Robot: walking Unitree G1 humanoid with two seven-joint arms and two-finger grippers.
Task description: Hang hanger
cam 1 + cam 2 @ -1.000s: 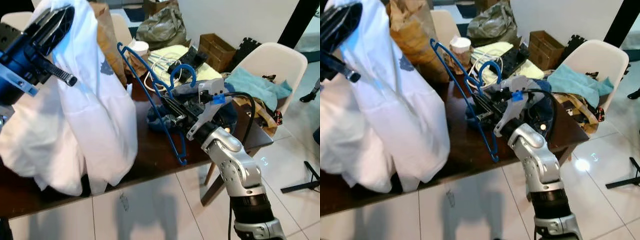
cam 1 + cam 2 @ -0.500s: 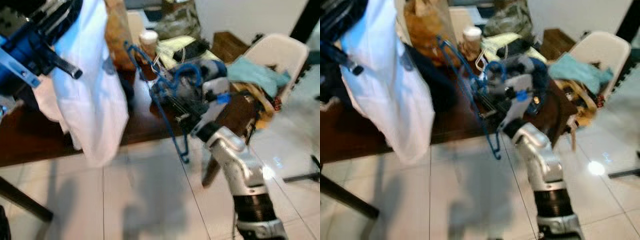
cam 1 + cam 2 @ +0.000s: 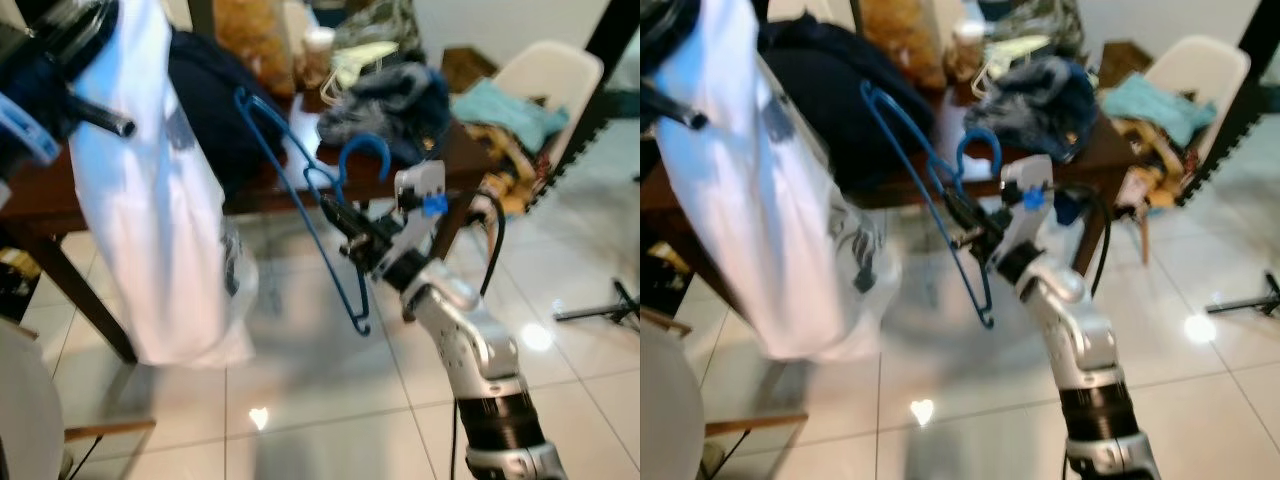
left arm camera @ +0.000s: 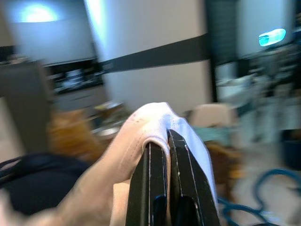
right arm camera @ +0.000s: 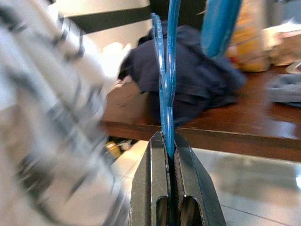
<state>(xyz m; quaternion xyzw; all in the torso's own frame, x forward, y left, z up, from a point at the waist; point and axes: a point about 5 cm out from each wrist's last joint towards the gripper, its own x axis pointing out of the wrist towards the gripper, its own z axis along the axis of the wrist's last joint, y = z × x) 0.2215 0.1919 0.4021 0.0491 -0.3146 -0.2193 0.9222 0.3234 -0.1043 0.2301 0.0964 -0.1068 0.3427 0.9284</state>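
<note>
My right gripper (image 3: 348, 222) is shut on a blue plastic hanger (image 3: 300, 190), held upright in front of me with its hook (image 3: 358, 158) at the top. In the right wrist view the hanger (image 5: 165, 84) runs up from between the closed fingers (image 5: 150, 179). My left gripper (image 3: 75, 45) is raised at the upper left, shut on a white garment (image 3: 155, 210) that hangs down from it. The left wrist view shows white cloth (image 4: 155, 122) pinched over the black fingers (image 4: 150, 188).
A dark wooden table (image 3: 270, 190) stands ahead with a navy garment (image 3: 215, 110), a grey-blue cloth pile (image 3: 385, 95), a paper bag and a cup. A white chair (image 3: 550, 75) with a teal cloth sits at the right. Pale tiled floor (image 3: 320, 400) lies below.
The whole view has shifted and pulled back from the table, showing more floor. Both grippers keep their hold; the white garment now hangs free over the floor.
</note>
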